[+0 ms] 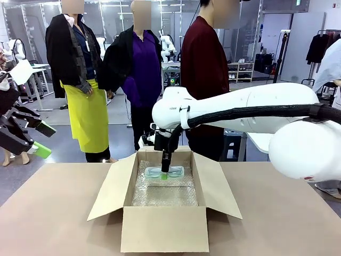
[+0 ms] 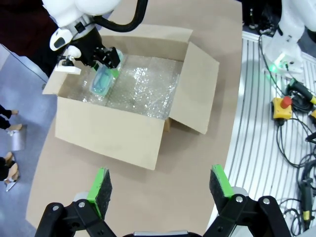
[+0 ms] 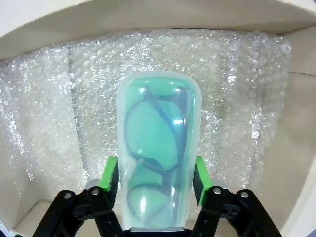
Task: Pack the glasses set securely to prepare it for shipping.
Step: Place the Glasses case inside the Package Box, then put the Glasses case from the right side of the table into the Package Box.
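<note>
Mint-green glasses case is pictured on bubble wrap inside cardboard box on tabletop, clamped btw. pads of right tool. Left tool is seen wide open, empty, above tabletop nr box.

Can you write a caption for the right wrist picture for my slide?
A green glasses case on bubble wrap in the box, the right gripper straddling it.

case: glossy translucent plastic | box: matt cardboard | lining: bubble wrap
</note>
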Robot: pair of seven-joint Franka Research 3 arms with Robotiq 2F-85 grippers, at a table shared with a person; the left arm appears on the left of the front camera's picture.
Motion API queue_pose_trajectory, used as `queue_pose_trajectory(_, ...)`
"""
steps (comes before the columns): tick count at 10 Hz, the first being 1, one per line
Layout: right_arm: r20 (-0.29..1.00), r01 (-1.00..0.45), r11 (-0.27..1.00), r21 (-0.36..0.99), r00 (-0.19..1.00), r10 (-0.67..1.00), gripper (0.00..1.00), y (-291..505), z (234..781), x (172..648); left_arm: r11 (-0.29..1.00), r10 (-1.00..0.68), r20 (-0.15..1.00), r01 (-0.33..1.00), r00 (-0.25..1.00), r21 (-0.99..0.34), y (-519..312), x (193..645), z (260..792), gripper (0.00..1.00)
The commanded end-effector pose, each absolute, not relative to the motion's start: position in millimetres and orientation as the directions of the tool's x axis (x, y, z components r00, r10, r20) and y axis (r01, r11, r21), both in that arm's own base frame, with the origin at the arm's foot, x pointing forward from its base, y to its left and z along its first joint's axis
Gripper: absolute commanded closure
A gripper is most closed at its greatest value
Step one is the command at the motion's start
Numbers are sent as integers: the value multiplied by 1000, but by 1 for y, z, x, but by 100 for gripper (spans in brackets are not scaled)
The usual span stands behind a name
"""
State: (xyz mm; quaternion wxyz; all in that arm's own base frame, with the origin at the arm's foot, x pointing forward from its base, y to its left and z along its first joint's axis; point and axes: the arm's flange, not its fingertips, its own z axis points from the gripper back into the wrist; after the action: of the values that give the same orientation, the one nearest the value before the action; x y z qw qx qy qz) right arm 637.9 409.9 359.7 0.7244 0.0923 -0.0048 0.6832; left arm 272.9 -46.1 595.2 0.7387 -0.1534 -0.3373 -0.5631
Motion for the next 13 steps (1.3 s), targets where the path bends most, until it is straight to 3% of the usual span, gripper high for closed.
queue_pose_trajectory(1, 148, -986, 55, 161, 79, 986, 0, 419, 361, 649, 299, -731, 671, 942, 121, 155, -44, 272, 597, 0)
queue_pose_trajectory(13, 137, -990, 53, 133, 72, 988, 0, 410, 358, 642, 299, -731, 671, 942, 121, 155, -44, 272, 597, 0)
